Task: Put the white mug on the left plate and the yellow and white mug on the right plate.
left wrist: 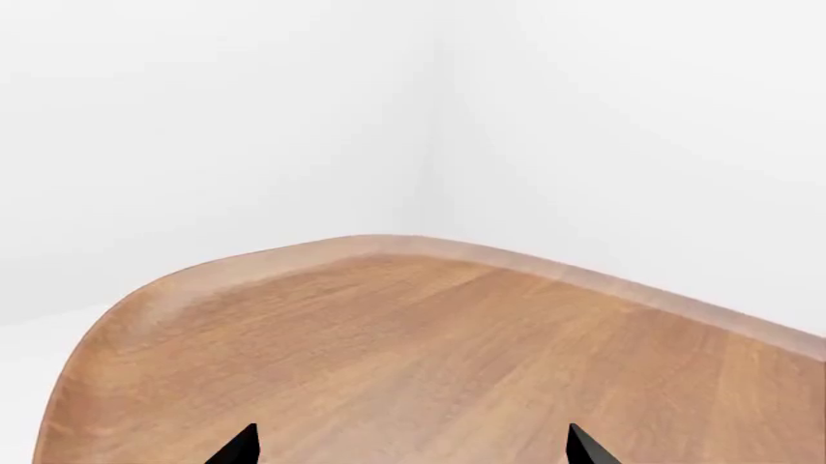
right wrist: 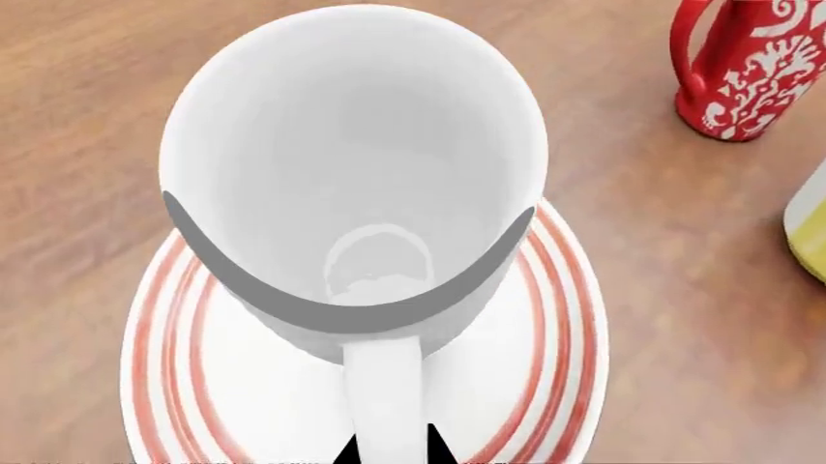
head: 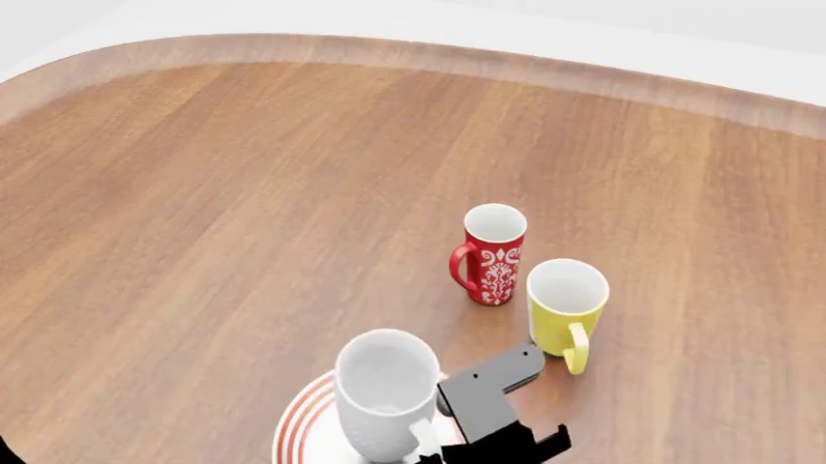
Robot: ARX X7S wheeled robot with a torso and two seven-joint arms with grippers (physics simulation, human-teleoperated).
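White mug (head: 385, 391) stands upright on a plate (head: 300, 435) with red rings round its rim, at the near edge of the wooden surface (head: 232, 213) in the head view, left of the other two mugs. In the right wrist view the white mug (right wrist: 351, 184) fills most of the frame, seen from above with its open mouth up, and its handle points toward the camera; the plate (right wrist: 174, 387) shows all round its base. The right end effector (right wrist: 387, 452) sits at that handle: two dark fingertips (right wrist: 346, 452) appear close on either side of it, and they seem pressed on the handle, though whether the pads truly touch it cannot be told. In the head view the same end effector (head: 432, 447) reaches in from the near edge, just right of the white mug. Farther right and farther back stands a tall red mug (head: 492, 253) with a white pattern, upright, handle to the left. Just right of it, near but apart, stands the yellow and white mug (head: 566, 307), upright on the bare surface, handle toward the near side. The left end effector (left wrist: 413, 447) shows only in the left wrist view, its two dark fingertips (left wrist: 240, 447) spread wide over bare wood, gripping nothing. Only one plate is visible.
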